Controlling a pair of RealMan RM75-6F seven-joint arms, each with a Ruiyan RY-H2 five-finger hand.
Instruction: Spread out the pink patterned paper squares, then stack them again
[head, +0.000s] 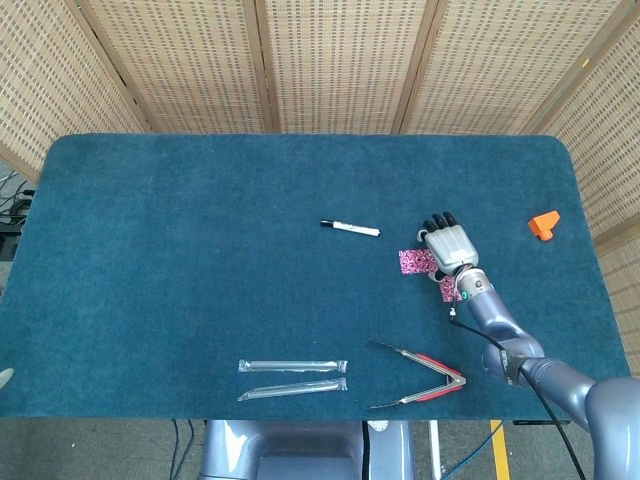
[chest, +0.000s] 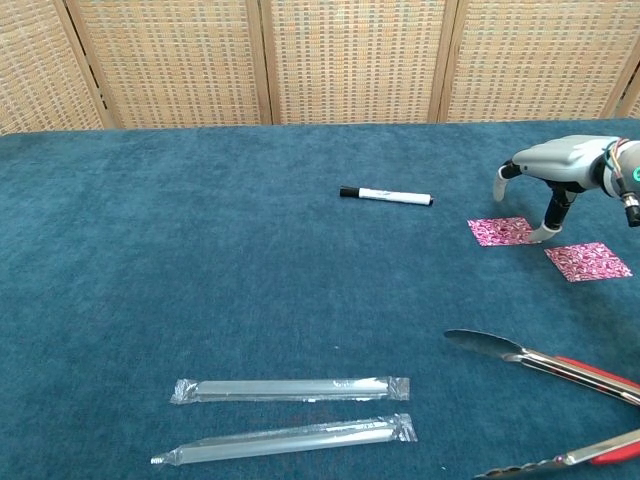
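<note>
The right hand (chest: 548, 178) is hovering low with its fingers spread and grasping nothing, a fingertip (chest: 546, 233) coming down at the near corner of the first pink paper square (chest: 503, 231); whether it is actually touching the paper cannot be told; the second pink paper square (chest: 588, 261) is lying flat just behind the hand, toward the wrist, apart from the first, so the squares appear spread and the restacking seems to be what is in hand; the left hand is showing only a fingertip, at the left edge of the head view. The risk, as I judge it, is that thin paper lying flat on pile is hard to lift; a fingertip pressing down may simply drag or crease the square, or push it further from its partner, and the stack may end up skewed. The tabletop (head: 200, 250) is covered in teal carpet-like cloth; off to the hand's inner side a marker (head: 350, 229) is lying; tongs (head: 425, 380) and two wrapped straws (head: 292, 378) are sitting nearer the robot; an orange block (head: 544, 224) is resting off to the hand's outer side; woven cane screens (head: 330, 60) are closing off the room behind.
</note>
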